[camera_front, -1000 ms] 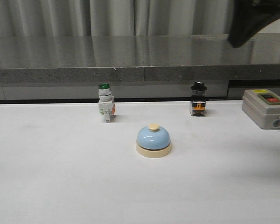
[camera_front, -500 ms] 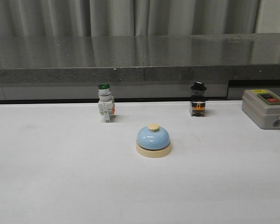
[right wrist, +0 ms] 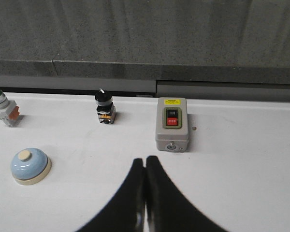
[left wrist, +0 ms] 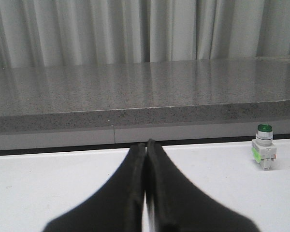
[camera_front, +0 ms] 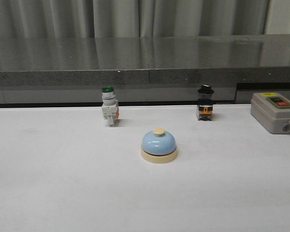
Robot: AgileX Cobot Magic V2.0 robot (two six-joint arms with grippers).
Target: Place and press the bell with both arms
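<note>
The bell (camera_front: 158,145), a light-blue dome on a cream base with a cream knob, stands upright in the middle of the white table. It also shows in the right wrist view (right wrist: 30,166). No arm shows in the front view. My left gripper (left wrist: 145,143) is shut and empty above the table; the bell is out of its view. My right gripper (right wrist: 145,159) is shut and empty, raised over the table with the bell well off to one side of it.
A green-capped white pushbutton (camera_front: 109,112) stands behind the bell to the left. A black selector switch (camera_front: 205,102) stands behind to the right. A grey box with a red button (camera_front: 275,112) sits at the right edge. A dark stone ledge (camera_front: 145,63) runs along the back.
Earlier a dark arm part showed at the top right of the front view. It has since left the view. The bell has not moved.
</note>
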